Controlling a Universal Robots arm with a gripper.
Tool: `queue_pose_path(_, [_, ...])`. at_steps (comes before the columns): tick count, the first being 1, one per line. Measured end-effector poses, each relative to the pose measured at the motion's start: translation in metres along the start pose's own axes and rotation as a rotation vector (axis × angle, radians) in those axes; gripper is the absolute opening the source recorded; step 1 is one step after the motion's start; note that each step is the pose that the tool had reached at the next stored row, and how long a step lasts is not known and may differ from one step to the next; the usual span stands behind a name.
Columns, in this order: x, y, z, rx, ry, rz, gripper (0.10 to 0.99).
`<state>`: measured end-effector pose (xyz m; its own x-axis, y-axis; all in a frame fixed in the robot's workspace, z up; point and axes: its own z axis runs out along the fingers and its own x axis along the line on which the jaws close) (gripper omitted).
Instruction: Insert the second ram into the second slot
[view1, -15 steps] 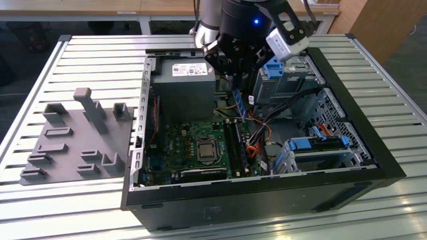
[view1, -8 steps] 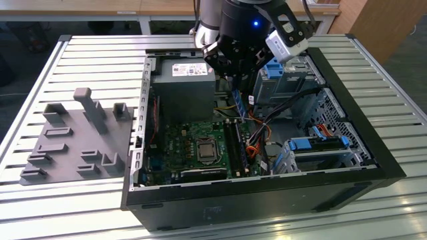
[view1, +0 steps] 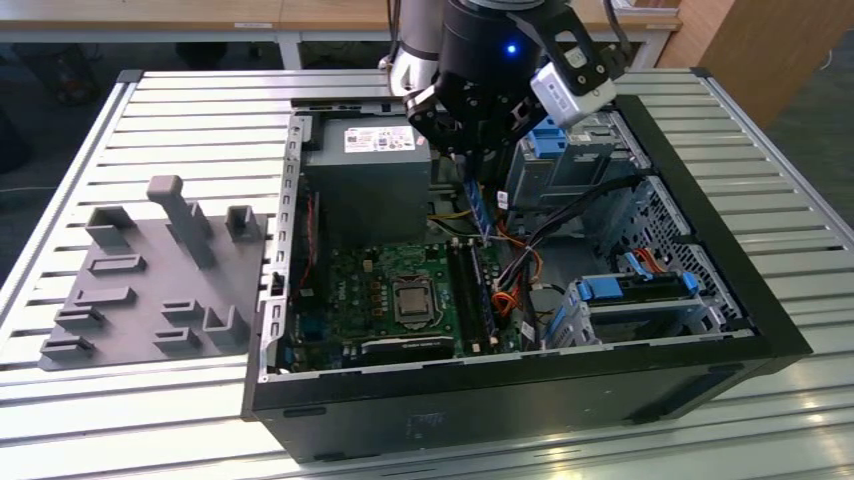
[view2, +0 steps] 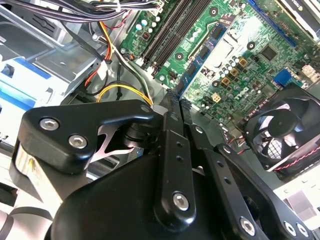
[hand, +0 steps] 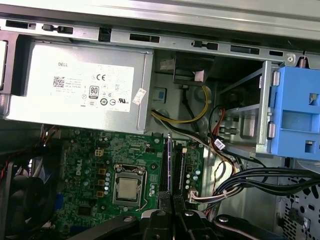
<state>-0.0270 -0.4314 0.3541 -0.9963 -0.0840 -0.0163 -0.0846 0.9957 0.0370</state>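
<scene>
Closed tight, my gripper (view2: 172, 102) pinches the second ram (view2: 200, 62) by its flat faces, and the thin blue stick juts out past the fingertips, edge-on above the motherboard. Reading the exterior view from its left, a grey fixture plate (view1: 147, 270) lies on the slatted tabletop (view1: 200, 110) beside the open computer case (view1: 534, 385). Inside the case comes the power supply (view1: 367, 165), then the motherboard (view1: 350, 300) with its processor socket (view1: 407, 300), then the long dark memory slots (view1: 467, 290). At the exterior view's right sit the light-blue drive brackets (view1: 638, 288), well apart from my work. I hang over the end of the slots nearest the power supply. In both wrist views the stick's length runs much the same way as the slots do. As far as I can judge it is not seated, so I take the step in hand to be the line-up: the ram is gripped and carried over, not yet pressed home. Which slot counts as the second, and whether a neighbouring one is filled, I cannot tell. Seating it calls, in my judgement, for the stick's lower edge to sit squarely over the chosen slot, clear of the cable bundle (view1: 574, 212) just beside, and then a straight, even push down.
</scene>
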Motion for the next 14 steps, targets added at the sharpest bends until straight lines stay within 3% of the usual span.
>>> queue_pose_path(14, [0.0001, -0.0002, 0.0039, 0.0, 0.0, 0.0, 0.133])
